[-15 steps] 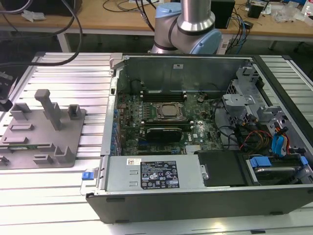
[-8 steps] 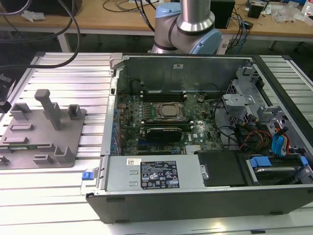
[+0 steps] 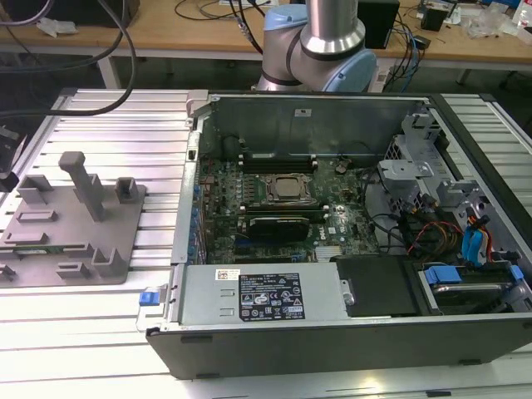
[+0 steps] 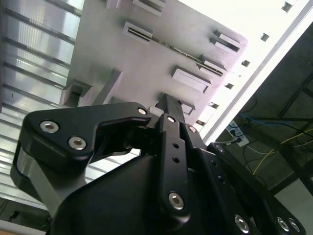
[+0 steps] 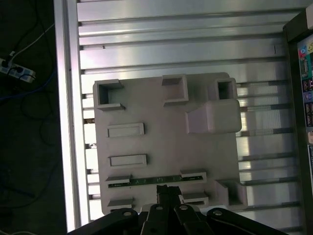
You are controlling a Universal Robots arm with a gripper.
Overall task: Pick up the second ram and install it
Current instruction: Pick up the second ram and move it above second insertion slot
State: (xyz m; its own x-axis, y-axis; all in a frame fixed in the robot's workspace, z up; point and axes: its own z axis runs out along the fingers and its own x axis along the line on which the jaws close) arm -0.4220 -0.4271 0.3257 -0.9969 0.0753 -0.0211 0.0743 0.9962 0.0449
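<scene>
The second ram (image 5: 156,181) is a thin green stick standing on edge between two small holders of the grey tray (image 5: 161,142). It also shows as a thin strip (image 4: 171,48) in the second wrist view and near the tray's front (image 3: 40,247) in the exterior view. My gripper (image 5: 168,190) hangs above the tray right beside the ram's middle, its black fingertips drawn together with nothing between them. In the second wrist view one black finger (image 4: 171,117) points at the tray.
The tray's tall post (image 3: 83,181) rises behind the ram. On the exterior view's right lies the open computer case (image 3: 349,332), with the motherboard, the silver processor (image 3: 287,189), memory slots (image 3: 278,162) and a black card (image 3: 283,224). Ribbed aluminium table (image 5: 186,44) lies underneath.
</scene>
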